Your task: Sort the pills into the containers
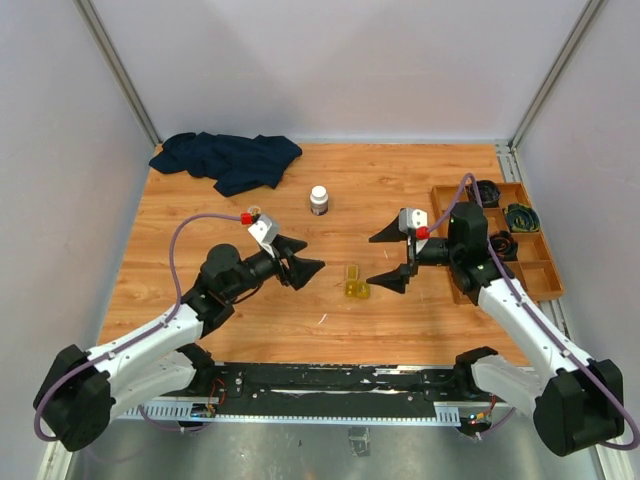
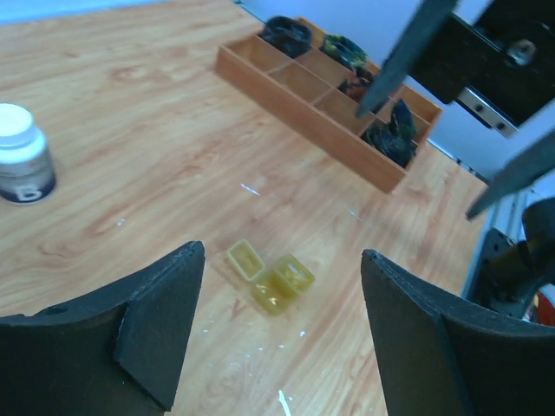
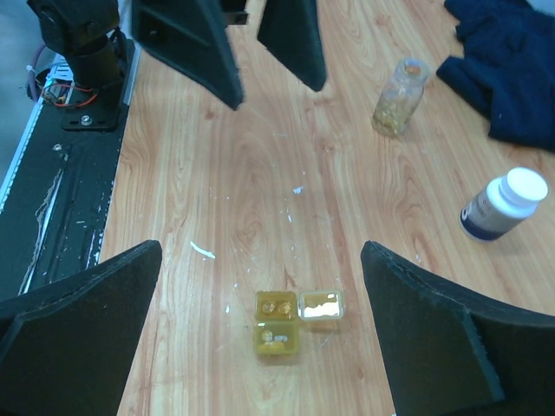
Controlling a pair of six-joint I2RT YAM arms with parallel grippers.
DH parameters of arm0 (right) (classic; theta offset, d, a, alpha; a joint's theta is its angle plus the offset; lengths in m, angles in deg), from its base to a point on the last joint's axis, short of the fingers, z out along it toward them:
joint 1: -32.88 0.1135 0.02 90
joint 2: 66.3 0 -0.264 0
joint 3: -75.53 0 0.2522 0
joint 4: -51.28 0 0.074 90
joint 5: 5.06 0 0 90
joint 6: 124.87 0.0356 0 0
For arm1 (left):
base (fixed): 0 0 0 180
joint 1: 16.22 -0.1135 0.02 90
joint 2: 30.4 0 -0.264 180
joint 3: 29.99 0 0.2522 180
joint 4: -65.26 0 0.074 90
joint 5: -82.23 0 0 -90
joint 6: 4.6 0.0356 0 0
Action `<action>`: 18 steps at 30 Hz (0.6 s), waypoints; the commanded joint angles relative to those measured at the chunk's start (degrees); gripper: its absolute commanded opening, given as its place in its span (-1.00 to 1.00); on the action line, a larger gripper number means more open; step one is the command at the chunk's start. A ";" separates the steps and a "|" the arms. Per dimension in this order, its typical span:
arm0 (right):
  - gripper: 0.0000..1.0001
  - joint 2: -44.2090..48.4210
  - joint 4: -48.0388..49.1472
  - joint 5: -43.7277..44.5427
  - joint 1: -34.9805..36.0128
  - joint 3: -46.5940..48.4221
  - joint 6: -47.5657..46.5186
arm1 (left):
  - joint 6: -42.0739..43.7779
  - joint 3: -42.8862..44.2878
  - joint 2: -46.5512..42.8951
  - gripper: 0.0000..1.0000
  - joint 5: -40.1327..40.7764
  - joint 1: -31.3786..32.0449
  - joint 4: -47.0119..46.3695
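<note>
Left claw (image 1: 312,255): jaws apart, empty. Right claw (image 1: 371,261): jaws wide apart, empty. Yellow case (image 1: 355,285) lay on desk (image 1: 400,320) between both claws, nearer right claw, compartments facing up. Amber vial (image 3: 397,91) sat well behind left claw, near dark cloth (image 3: 512,69). Judged best: steady case with one claw, since light plastic would likely slide, and descend straight.
</note>
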 commanded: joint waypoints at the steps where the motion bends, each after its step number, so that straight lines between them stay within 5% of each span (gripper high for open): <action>1: 0.99 -3.50 -2.52 -0.59 -2.16 2.73 1.09 | -2.47 -3.73 2.63 0.52 -2.88 1.96 -12.14; 12: 0.79 -13.52 -15.26 13.22 -2.57 3.98 3.57 | -15.02 -7.00 14.82 0.41 1.28 1.96 -22.83; 18: 0.69 -21.12 -18.64 13.27 -2.53 4.49 5.86 | -16.28 -5.16 21.50 0.45 1.55 1.96 -27.59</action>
